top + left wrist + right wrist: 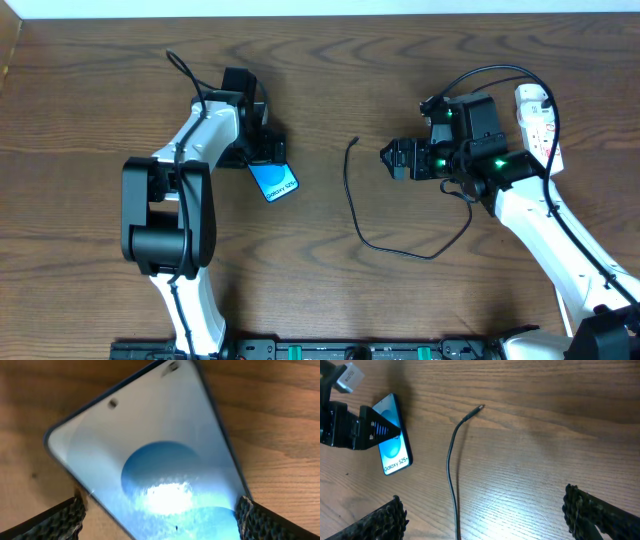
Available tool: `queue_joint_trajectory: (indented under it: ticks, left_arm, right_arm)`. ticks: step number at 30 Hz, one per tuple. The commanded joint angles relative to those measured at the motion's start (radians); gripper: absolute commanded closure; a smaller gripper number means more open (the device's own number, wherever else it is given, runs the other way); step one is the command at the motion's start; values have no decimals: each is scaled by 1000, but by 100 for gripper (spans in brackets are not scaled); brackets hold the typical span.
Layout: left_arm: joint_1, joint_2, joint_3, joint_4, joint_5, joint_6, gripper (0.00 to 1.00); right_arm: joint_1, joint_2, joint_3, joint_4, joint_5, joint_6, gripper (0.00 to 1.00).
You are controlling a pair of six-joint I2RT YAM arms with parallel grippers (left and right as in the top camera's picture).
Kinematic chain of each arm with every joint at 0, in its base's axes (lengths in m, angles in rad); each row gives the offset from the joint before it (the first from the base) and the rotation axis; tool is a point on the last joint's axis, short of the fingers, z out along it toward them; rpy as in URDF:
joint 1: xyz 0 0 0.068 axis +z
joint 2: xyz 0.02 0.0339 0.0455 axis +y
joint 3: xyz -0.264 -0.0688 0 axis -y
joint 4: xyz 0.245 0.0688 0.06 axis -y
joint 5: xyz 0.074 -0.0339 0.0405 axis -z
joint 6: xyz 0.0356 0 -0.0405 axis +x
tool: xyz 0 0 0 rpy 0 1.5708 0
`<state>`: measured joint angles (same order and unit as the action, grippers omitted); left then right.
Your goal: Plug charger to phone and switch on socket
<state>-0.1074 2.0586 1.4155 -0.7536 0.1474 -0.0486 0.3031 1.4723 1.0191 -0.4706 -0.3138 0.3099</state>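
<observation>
Glowing blue-cyan phone, black text, straddled by left claw, grip unclear; right claw released.

White-shelled arms were jointed in black housings, black cables were run along them, green lights were lit, ribbed black finger pads were fitted

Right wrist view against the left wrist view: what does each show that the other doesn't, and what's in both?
Only the right wrist: the charger, its free tip lying on the table, apart from the phone, and the phone's Galaxy lettering. Only the left wrist: the phone's other end close up, filling the gap between the left fingers. Both: the phone's blue screen and the wood table.
</observation>
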Motion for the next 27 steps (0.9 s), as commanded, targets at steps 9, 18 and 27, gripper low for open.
queue_joint_trajectory:
  ticks: [9,18,27]
  left_arm:
    - [-57,-63,-48,6,-101,-595,2]
    - [-134,-20,-60,37,-244,-715,1]
    - [-100,-8,-60,42,-245,-735,1]
  right_arm:
    - [-8,3,12,10,10,-11,1]
    - [-8,3,12,2,9,-11,1]
    - [-8,3,12,2,10,-11,1]
